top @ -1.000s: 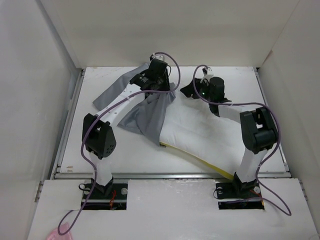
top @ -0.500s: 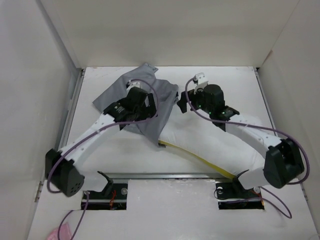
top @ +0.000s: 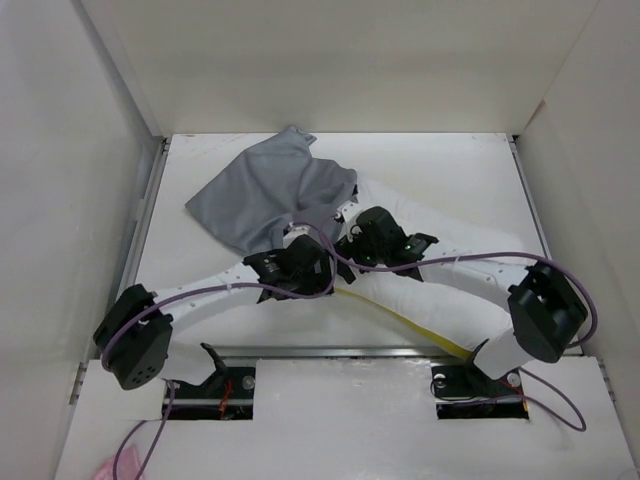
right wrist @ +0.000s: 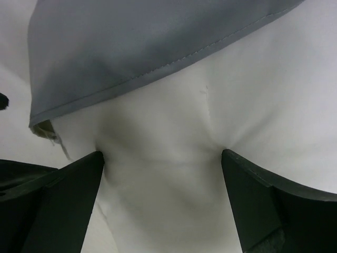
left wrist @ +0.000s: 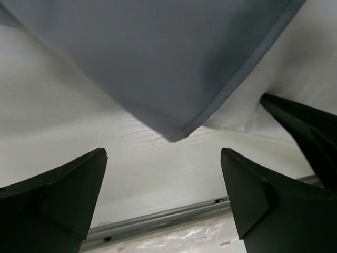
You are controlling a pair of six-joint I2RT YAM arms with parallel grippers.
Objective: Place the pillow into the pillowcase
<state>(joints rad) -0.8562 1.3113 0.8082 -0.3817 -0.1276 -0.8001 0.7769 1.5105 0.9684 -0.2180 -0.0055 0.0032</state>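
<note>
Tabletop (top: 450, 170), left end effector (left wrist: 163, 158), right end effector (right wrist: 163, 155), spread

Both arms stretch low inward, left claw (left wrist: 163, 154) and right claw (right wrist: 162, 154) close together, each spread wide.

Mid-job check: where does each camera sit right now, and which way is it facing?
Top external: fixed above and behind the arms, looking down at the table; both arms show, meeting over the pillow and pillowcase.
Left wrist: on the left arm, looking past the open left gripper at the pillowcase corner.
Right wrist: looking past the open right gripper at the pillow.
Shared: both wrist views catch the pillowcase hem.
</note>
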